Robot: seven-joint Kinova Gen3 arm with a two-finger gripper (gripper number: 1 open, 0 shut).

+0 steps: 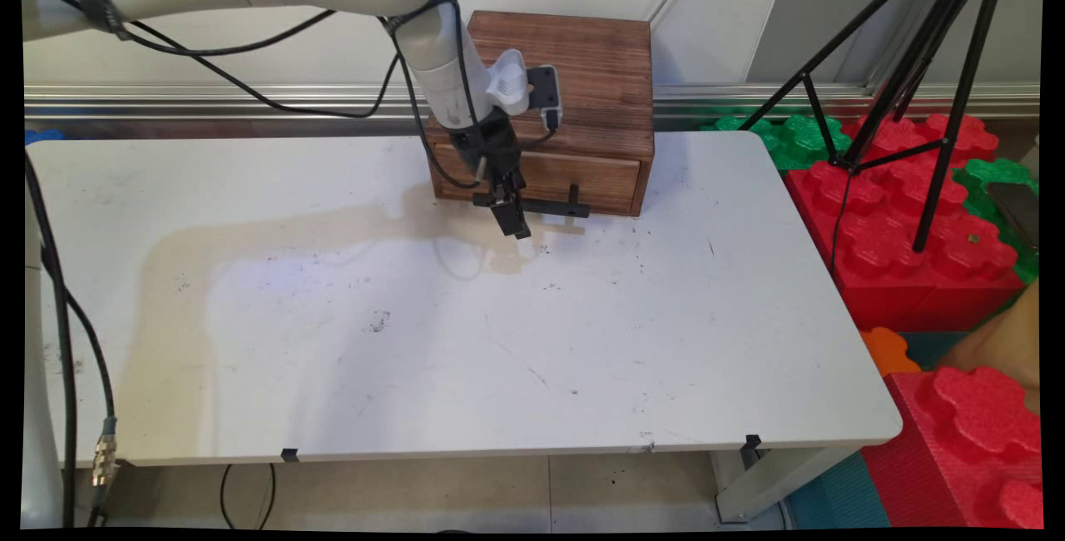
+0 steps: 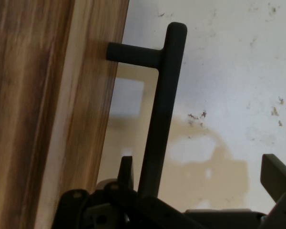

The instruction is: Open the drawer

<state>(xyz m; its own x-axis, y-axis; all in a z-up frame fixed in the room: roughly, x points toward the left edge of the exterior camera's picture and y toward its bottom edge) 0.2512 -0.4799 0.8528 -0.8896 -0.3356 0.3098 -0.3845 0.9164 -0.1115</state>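
A brown wooden drawer box [image 1: 574, 67] stands at the back middle of the white table [image 1: 416, 341]. Its drawer front [image 1: 582, 179] carries a black bar handle [image 1: 553, 208] on two short posts. My gripper [image 1: 516, 229] points down at the left part of that handle, just above the table. In the hand view the handle [image 2: 164, 95] runs from the top down between my fingers, close to the left fingertip [image 2: 126, 169]; the right fingertip [image 2: 276, 174] stands well apart from it. The gripper [image 2: 200, 172] is open around the bar. The wooden drawer front [image 2: 47, 114] fills the left side.
A black tripod [image 1: 907, 91] stands off the table's right edge over red foam blocks [image 1: 907, 216] and green foam blocks [image 1: 790, 137]. More red blocks [image 1: 973, 441] lie at the lower right. Black cables [image 1: 66, 333] hang along the left. The arm's brownish shadow falls on the table.
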